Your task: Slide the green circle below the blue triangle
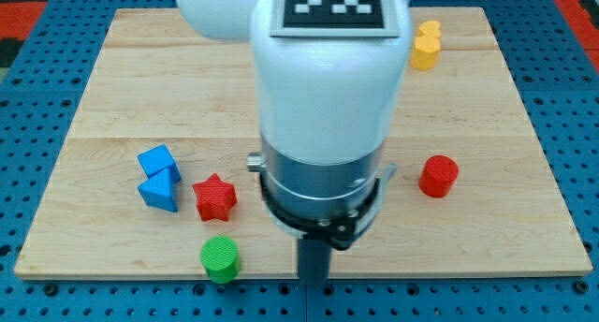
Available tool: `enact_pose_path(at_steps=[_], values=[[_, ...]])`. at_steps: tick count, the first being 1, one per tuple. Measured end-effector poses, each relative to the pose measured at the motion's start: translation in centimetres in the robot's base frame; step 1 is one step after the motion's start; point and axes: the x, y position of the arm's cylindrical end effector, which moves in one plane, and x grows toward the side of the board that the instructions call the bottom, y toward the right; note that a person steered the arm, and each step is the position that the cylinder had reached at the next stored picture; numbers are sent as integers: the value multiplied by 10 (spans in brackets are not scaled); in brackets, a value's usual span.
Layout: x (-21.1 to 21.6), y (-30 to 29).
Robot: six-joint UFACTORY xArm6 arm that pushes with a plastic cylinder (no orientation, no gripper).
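Note:
The green circle (221, 258) lies near the board's bottom edge, left of centre. The blue triangle (159, 192) sits up and to the left of it, touching a blue cube (157, 161) just above. A red star (214, 197) stands right of the triangle and straight above the green circle. My tip (314, 278) is at the board's bottom edge, to the right of the green circle with a gap between them. The arm's white body hides the middle of the board.
A red cylinder (438, 176) stands at the view's right. A yellow block (426, 45) sits near the top right. The wooden board (112, 88) ends just below the green circle, with blue pegboard around it.

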Motion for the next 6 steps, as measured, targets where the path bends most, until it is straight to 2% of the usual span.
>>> enact_pose_path(at_steps=[3,6], values=[[0,-51],[-6,-185]])
